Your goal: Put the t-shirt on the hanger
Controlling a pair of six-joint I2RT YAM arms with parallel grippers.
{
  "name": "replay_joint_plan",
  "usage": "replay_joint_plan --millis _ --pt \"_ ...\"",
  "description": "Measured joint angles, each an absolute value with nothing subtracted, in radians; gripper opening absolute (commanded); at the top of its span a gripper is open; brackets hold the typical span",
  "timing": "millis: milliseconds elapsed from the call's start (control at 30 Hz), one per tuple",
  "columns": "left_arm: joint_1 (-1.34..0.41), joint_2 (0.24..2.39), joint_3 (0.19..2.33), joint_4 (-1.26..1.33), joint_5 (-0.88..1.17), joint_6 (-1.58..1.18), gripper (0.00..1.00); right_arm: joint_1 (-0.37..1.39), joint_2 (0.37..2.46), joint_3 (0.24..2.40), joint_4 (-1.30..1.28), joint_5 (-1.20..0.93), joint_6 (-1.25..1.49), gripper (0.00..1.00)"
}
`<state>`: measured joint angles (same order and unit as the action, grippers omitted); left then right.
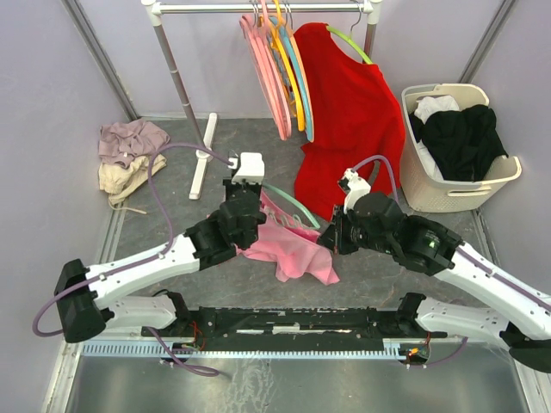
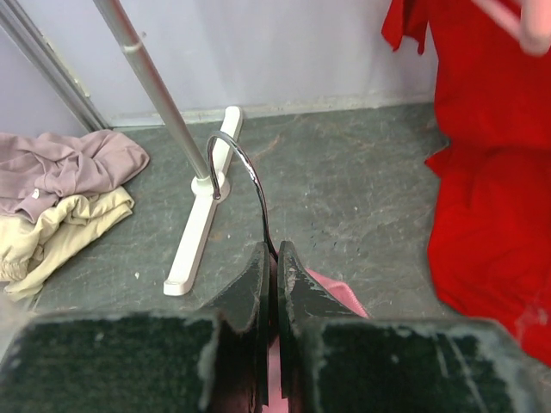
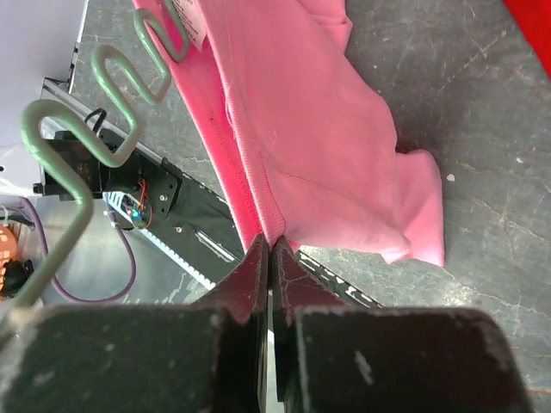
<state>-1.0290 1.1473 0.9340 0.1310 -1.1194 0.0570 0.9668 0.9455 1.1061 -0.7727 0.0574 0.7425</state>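
The left gripper [image 1: 244,209] is clenched on the hanger [image 1: 297,204] at the foot of its metal hook. In the left wrist view its fingers [image 2: 258,275] stand pressed together around the wire, and the hook [image 2: 250,176] curves up and away from them toward the rack's pole [image 2: 146,64]. From there the mint arm of the hanger runs to the right, toward the right gripper [image 1: 330,237].

The right gripper is clamped on the t-shirt [image 1: 297,249] – its wrist view shows the jaws closed on a stitched edge of the pink cloth [image 3: 318,146]. The hanger's wavy bar [image 3: 65,163] lies just beside that edge, to the left. Whether any of the hanger sits inside the t-shirt I cannot tell.

The t-shirt hangs crumpled between the two grippers, below the hanger, and its lower folds seem to rest on the table [image 1: 232,146] in front of the arms' bases.

Behind, a red shirt [image 1: 357,112] hangs from the rack [image 1: 258,7] beside a bunch of colorful hangers [image 1: 267,77], its hem reaching down to the table near the right gripper. A basket [image 1: 422,185] with black and white clothes stands at the right – a heap of pale clothes [image 1: 129,155] lies at the far left
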Motion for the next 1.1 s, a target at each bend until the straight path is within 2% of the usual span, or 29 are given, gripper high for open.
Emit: replay_joint_plan --millis 467,733,1100 --pt "-1.052 1.313 0.885 0.265 -1.169 0.057 0.03 0.967 0.834 0.96 -0.704 0.06 0.834 0.01" --pt "-1.052 1.333 0.902 0.267 -1.168 0.057 0.03 0.967 0.813 0.848 -0.675 0.052 0.873 0.01" --pt "-1.051 1.333 0.928 0.262 -1.161 0.056 0.03 0.967 0.818 0.841 -0.632 0.028 0.894 0.01"
